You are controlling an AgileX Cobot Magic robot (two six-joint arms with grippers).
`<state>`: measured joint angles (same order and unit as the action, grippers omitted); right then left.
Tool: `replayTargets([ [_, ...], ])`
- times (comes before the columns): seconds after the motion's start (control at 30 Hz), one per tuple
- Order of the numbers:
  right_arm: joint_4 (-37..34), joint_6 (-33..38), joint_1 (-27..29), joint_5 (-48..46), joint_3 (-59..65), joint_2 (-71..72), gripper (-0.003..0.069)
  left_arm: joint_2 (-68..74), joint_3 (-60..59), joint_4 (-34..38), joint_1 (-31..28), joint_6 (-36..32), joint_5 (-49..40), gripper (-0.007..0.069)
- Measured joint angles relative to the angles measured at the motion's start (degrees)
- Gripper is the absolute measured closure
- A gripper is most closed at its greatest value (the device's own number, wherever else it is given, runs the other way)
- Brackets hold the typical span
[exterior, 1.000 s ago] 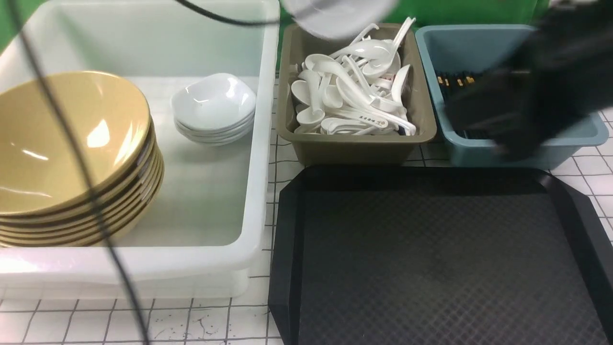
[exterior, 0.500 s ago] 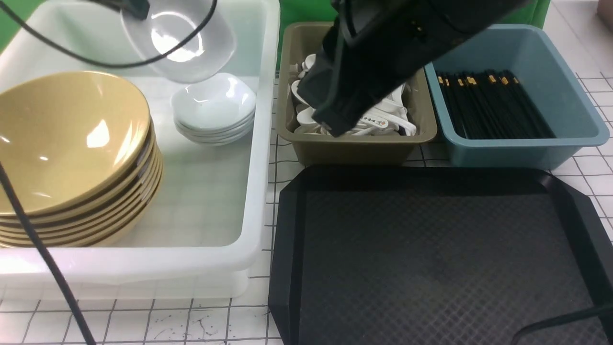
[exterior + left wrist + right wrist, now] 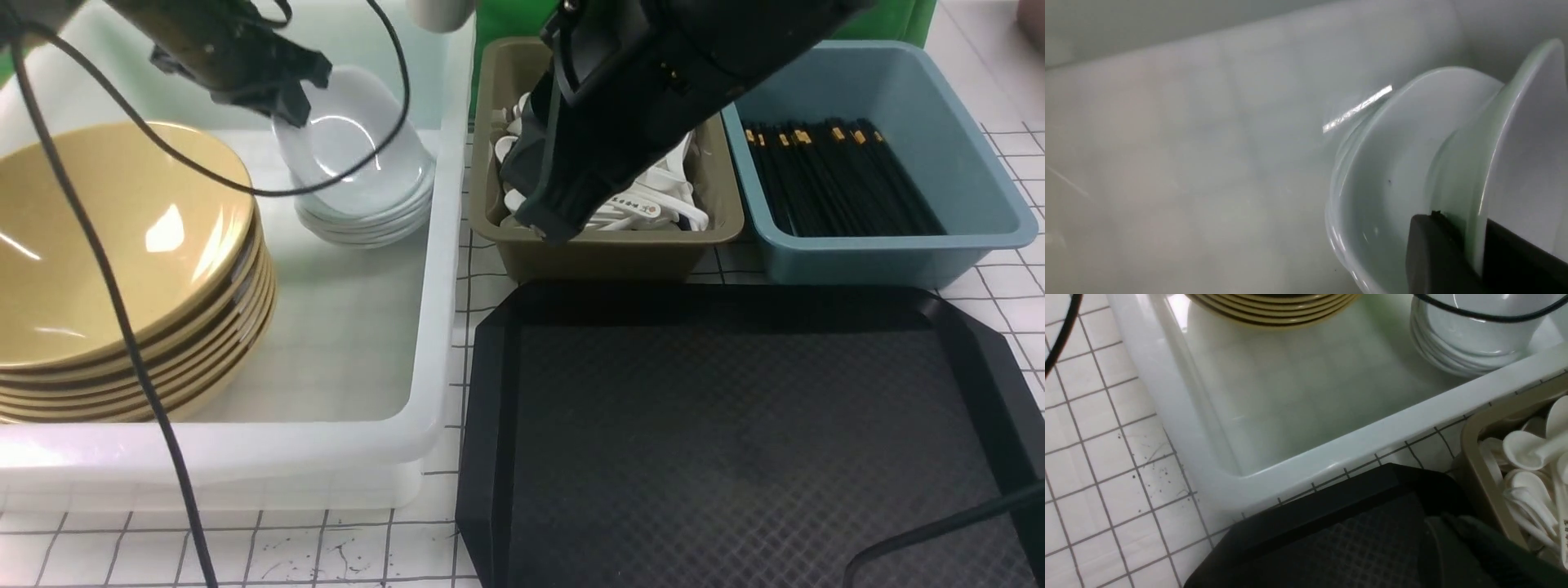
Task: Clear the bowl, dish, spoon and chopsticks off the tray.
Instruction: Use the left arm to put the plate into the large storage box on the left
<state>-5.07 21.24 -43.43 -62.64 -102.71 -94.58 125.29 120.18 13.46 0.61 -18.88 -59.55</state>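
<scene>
Tiny unreadable print on one white spoon handle [image 3: 635,207]

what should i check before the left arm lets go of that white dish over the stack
1. Grip on the rim: ok, the left gripper is shut on the dish.
2. Dish above the stack of dishes in the tub: ok.
3. Dish level: not ok, it is tilted.
4. Dish resting on the stack: cannot tell.
5. Cable free of the dish: cannot tell; it crosses in front of it.
6. Right arm out of the way: ok, it is over the spoon bin.
</scene>
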Motion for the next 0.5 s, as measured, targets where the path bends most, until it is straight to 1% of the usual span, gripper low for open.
replayTargets([
  [0.1,0.33,0.0,0.0,-0.13,0.0,-0.64,0.0598,0.91,0.0,0.0,-0.06,-0.16,0.52,0.052],
  [0.13,0.4,0.0,0.0,-0.33,0.0,-0.83,0.0597,1.06,0.0,-0.06,-0.06,-0.51,0.52,0.0479],
  [0.17,0.45,0.0,0.0,-0.65,0.0,-0.94,0.0596,1.12,0.0,-0.06,-0.06,-0.59,0.46,0.0454],
  [0.23,0.69,0.0,0.0,-1.61,0.0,-1.06,0.0594,1.23,0.0,-0.06,-0.06,-0.98,0.46,0.0372],
  [0.27,0.81,0.0,0.0,-2.22,0.0,-1.13,0.0592,1.25,0.0,-0.17,-0.06,-1.03,0.46,0.0302],
  [0.3,0.87,0.0,0.0,-2.44,0.0,-1.13,0.0592,1.3,0.0,-0.18,-0.06,-1.03,0.46,0.0272],
  [0.33,1.11,0.0,0.0,-2.92,0.0,-1.13,0.0591,1.3,0.06,-0.18,-0.06,-1.07,0.41,0.0213],
  [0.47,1.83,0.02,0.0,-5.34,0.0,-1.13,0.0588,1.36,3.31,-0.44,-0.06,-1.07,-1.92,0.0062],
  [0.5,1.83,0.02,0.0,-5.47,0.0,-1.13,0.0588,1.36,3.83,-0.44,-0.06,-1.07,-2.11,0.0058],
])
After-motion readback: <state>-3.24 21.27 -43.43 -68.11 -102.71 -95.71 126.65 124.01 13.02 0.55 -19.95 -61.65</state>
